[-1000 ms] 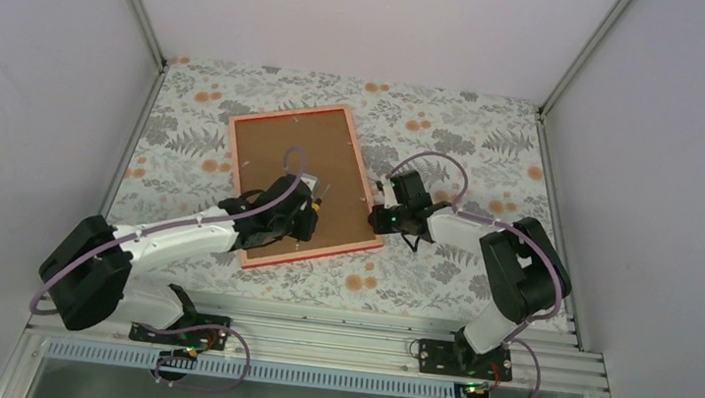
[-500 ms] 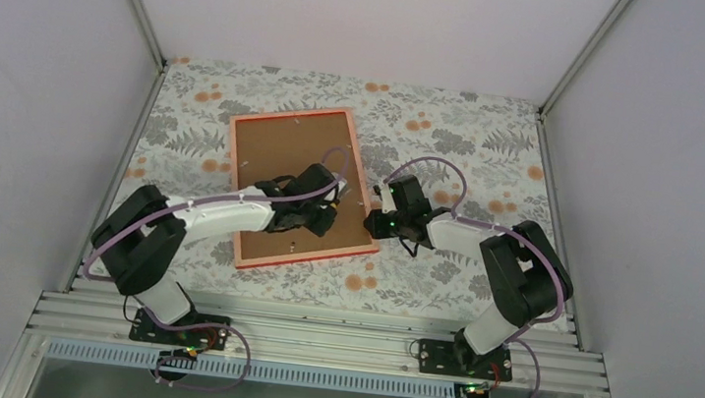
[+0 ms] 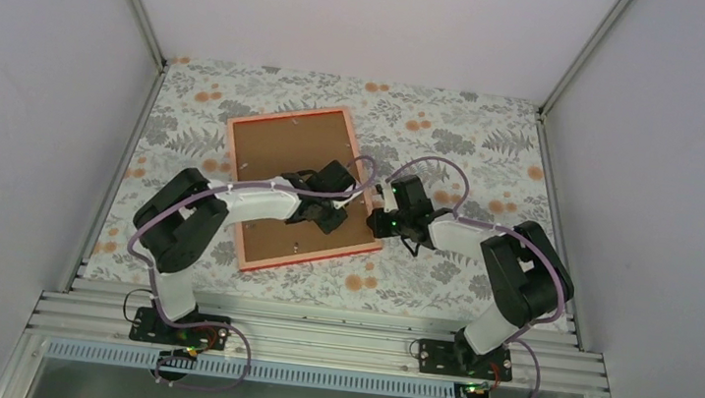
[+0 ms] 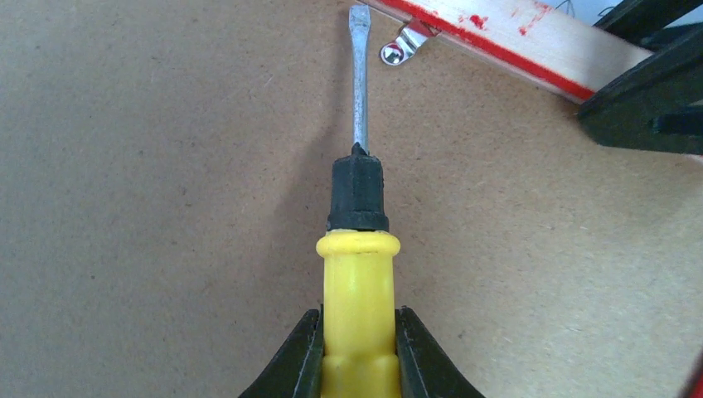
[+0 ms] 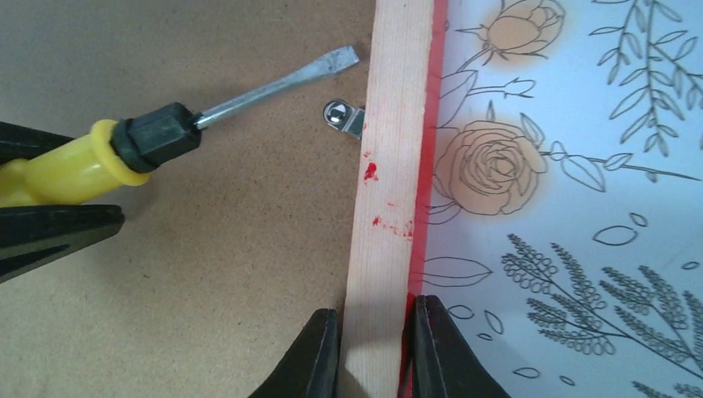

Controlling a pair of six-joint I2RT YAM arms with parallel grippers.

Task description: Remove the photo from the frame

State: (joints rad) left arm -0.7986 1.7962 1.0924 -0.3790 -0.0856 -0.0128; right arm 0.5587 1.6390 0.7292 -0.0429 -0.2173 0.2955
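Top view: the frame (image 3: 283, 167) lies back-up on the floral table cover (image 3: 456, 121), its brown board showing. The photo is out of sight beneath. The left arm (image 3: 250, 196) stretches across the board. The right arm (image 3: 468, 233) folds in to the frame's right edge.

Left wrist: the left gripper (image 4: 358, 327) clamps a yellow-handled screwdriver (image 4: 358, 274), its blade tip beside a metal tab (image 4: 399, 48) at the rail.

Right wrist: the right gripper (image 5: 377, 323) pinches the frame's bare-wood rail, which is flecked red. Only this close view shows the cover's drawn roses just beside the rail.
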